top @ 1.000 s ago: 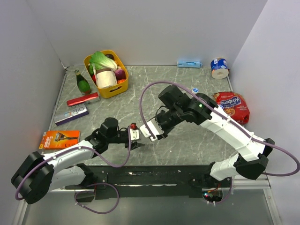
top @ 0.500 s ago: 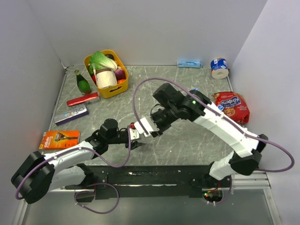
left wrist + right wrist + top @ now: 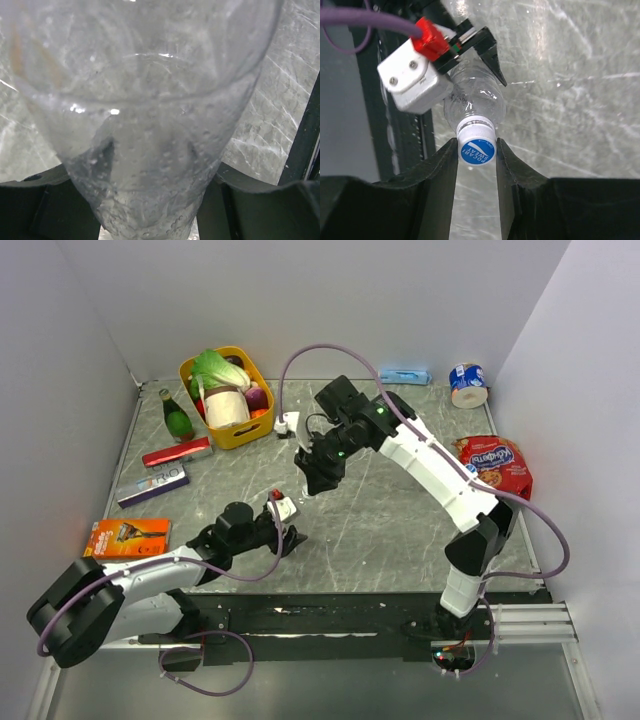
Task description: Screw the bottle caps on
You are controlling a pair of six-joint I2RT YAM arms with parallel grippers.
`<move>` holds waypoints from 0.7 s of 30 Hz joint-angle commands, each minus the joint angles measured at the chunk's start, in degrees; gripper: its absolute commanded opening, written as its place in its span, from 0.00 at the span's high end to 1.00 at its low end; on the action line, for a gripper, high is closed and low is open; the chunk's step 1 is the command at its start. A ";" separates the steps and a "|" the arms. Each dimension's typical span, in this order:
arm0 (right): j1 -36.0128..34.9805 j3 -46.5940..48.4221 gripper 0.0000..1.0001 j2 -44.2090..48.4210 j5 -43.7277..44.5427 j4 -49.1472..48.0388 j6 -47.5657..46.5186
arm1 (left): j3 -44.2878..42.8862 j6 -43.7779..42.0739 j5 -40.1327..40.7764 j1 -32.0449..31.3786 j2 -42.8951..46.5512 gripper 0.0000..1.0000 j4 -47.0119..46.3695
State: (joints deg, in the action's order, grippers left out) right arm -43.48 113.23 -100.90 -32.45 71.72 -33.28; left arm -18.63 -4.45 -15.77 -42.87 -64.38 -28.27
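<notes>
Right arm has swung round toward the back. Right gripper (image 3: 476, 144) now straddles the cap (image 3: 477, 151), which sits on the bottle (image 3: 477, 102) neck; pinch closed. Left gripper (image 3: 150, 202) clamps the bottle body. Twisting looks under way.

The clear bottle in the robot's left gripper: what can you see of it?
The bottle is small, clear and colourless, plastic by its look, with fine droplets on its wall. A white cap with a blue disc printed POCARI SWEAT tops it. It seems to stand cap up over the grey marbled table, its body clamped in the left gripper. The right gripper straddles the cap and grips it.
</notes>
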 commanded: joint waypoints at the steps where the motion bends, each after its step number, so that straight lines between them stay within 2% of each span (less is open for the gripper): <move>1: -1.25 0.23 0.83 -4.03 -0.86 8.96 14.19 | -4.83 7.35 5.92 -0.63 0.84 0.99 -17.09; 7: -0.55 2.08 0.79 -6.85 -1.04 12.03 19.30 | -6.33 5.07 9.61 -1.78 -0.92 0.99 -15.06; 11: -0.37 0.68 0.77 -6.42 0.53 11.60 21.32 | -6.77 5.15 15.15 -2.30 -1.19 0.99 -15.85; 16: -1.07 -0.73 0.73 -5.71 4.32 10.11 22.47 | -6.85 7.61 11.91 -2.30 -1.54 0.99 -17.26; 20: -0.99 2.08 0.64 -4.48 8.70 7.56 20.63 | -5.89 7.70 10.67 -2.30 -2.33 0.99 -15.85; 21: -0.90 3.82 0.56 -4.48 10.02 7.12 20.36 | -5.63 7.44 10.50 -2.30 -2.33 0.99 -15.41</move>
State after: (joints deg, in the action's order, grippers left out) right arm -42.26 114.89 -105.78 -26.55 71.07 -13.28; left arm -18.68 -1.13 -6.22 -45.60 -68.14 -28.10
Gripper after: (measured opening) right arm 0.394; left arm 0.629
